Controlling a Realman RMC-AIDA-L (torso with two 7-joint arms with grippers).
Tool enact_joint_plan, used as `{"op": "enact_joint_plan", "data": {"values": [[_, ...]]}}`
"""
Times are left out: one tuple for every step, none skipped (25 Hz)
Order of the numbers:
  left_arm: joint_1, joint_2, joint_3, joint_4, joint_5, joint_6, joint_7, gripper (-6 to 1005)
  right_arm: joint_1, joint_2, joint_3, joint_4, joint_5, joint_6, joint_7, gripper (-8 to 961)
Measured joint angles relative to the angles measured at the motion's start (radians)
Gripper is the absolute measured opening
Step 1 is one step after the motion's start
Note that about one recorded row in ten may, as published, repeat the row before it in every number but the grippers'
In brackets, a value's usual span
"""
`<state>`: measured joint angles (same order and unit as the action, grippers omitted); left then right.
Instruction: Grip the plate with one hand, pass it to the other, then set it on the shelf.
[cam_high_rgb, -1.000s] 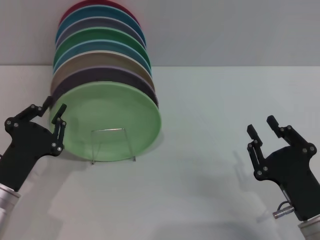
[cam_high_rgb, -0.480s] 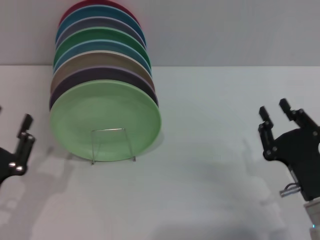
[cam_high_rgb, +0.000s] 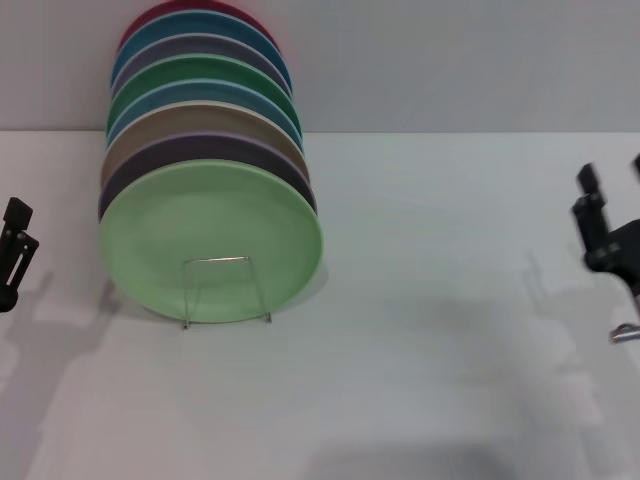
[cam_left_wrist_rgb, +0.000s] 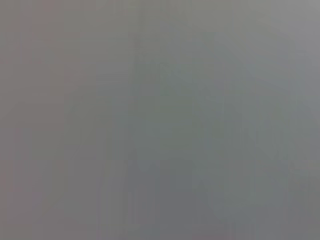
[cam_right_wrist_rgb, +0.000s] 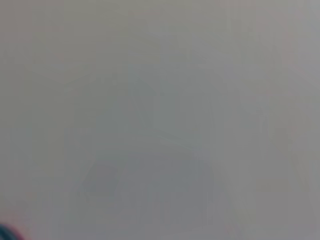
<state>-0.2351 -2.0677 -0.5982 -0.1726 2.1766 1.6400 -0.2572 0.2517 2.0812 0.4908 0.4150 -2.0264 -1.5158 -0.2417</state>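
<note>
The pale mint-green plate (cam_high_rgb: 205, 215) stands upright as the front plate in the clear wire shelf (cam_high_rgb: 216, 260), whose front loop shows against its lower face. My left gripper (cam_high_rgb: 10, 222) is at the far left edge of the head view, well left of the plate, open and empty, mostly out of frame. My right gripper (cam_high_rgb: 612, 174) is at the far right edge, open and empty, far from the plate. Both wrist views show only blank grey surface.
Behind the mint plate several more plates stand in a row: dark purple (cam_high_rgb: 200, 150), tan, blue, darker green (cam_high_rgb: 200, 70), and a dark red one (cam_high_rgb: 190, 10) at the back. The white table (cam_high_rgb: 420, 330) stretches to the right and front.
Both grippers have drawn outward, away from the rack: the left from beside the plate's left rim to the left edge, the right to the right edge. The plate has not moved.
</note>
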Motion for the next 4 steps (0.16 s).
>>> {"op": "enact_joint_plan", "data": {"values": [[0.001, -0.002, -0.023, -0.020, 0.000, -0.037, -0.001, 726, 0.012, 0.001, 0.009, -0.035, 0.000, -0.031, 0.063, 405], [0.001, -0.002, -0.023, -0.020, 0.000, -0.037, -0.001, 726, 0.012, 0.001, 0.009, -0.035, 0.000, -0.031, 0.063, 405], [0.004, -0.003, -0.040, -0.033, -0.001, -0.055, -0.001, 726, 0.019, 0.001, 0.015, -0.050, 0.000, -0.041, 0.089, 405], [0.005, -0.005, -0.054, -0.043, -0.001, -0.070, 0.001, 726, 0.027, 0.001, 0.028, -0.058, 0.000, -0.041, 0.110, 405]]}}
